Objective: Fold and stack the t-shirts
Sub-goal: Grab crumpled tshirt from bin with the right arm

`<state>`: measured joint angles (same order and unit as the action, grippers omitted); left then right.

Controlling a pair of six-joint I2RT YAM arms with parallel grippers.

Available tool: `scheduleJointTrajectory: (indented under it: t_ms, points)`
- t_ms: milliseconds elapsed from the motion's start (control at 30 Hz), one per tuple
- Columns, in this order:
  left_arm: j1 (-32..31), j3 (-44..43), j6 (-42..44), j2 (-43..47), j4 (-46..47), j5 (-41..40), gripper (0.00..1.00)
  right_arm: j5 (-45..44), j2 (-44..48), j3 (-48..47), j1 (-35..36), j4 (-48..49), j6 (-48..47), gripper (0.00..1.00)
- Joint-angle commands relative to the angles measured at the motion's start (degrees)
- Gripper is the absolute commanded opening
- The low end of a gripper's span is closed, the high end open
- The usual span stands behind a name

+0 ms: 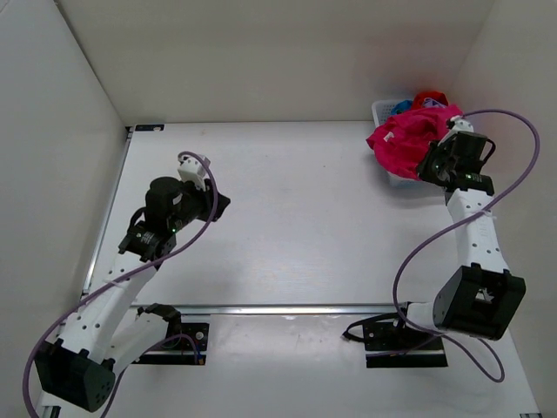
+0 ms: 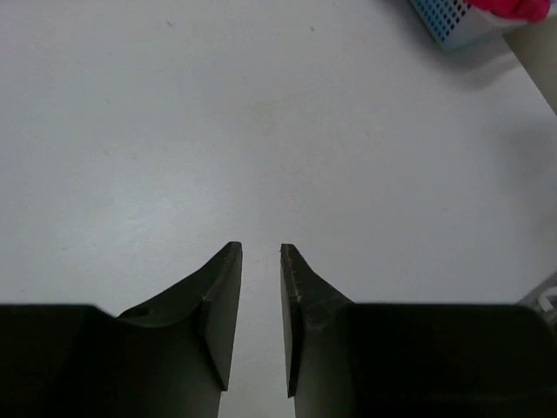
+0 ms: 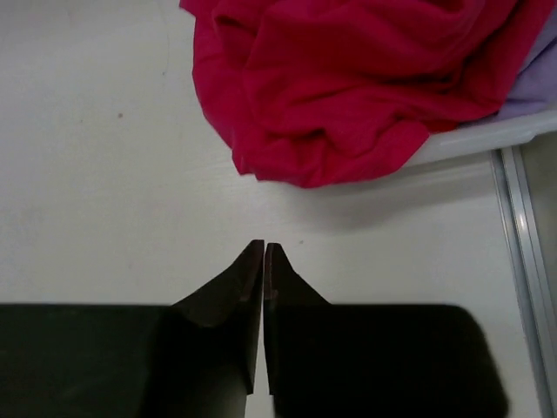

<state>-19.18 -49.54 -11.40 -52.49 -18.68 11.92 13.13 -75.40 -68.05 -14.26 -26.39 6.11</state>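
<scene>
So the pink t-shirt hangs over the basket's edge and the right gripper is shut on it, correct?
No. The right gripper is shut, but on nothing; the right wrist view shows bare table between it and the pink t-shirt, which does hang over the basket.

I had the whole middle of the table (image 1: 305, 209) free to sweep through. The left gripper (image 2: 261, 251), jaws a little apart, faced bare surface all the way to the basket (image 2: 452, 22) in the far right corner. That corner was the tight spot. The magenta-pink shirt (image 3: 348, 87) spilled over the basket's rim just ahead of the right gripper (image 3: 264, 248), whose jaws were pressed together, and the lavender shirt (image 3: 535, 83) was bunched behind it. The right wall (image 1: 522, 70) and back wall (image 1: 278, 61) crowded the basket, a metal rail (image 3: 518, 261) ran along the table's right edge, and the purple cable (image 1: 513, 117) looped over that side.
</scene>
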Motion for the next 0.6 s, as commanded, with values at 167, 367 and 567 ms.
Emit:
scheduleJointTrajectory:
  t_ms: [167, 367, 567]
  points:
    - [1.33, 7.97, -3.19, 4.50, 3.56, 4.95, 0.60, -8.55, -14.23, -6.72, 3.54, 14.61, 2.33, 0.48]
    - [0.81, 7.43, -0.65, 5.20, 2.32, 2.66, 0.66, -10.57, -24.35, -13.42, 5.91, 12.33, 1.81, 0.83]
    - [1.16, 7.97, -1.43, 4.06, 3.12, 3.81, 0.67, -11.45, -26.74, -13.61, 8.98, 9.07, -2.77, 0.80]
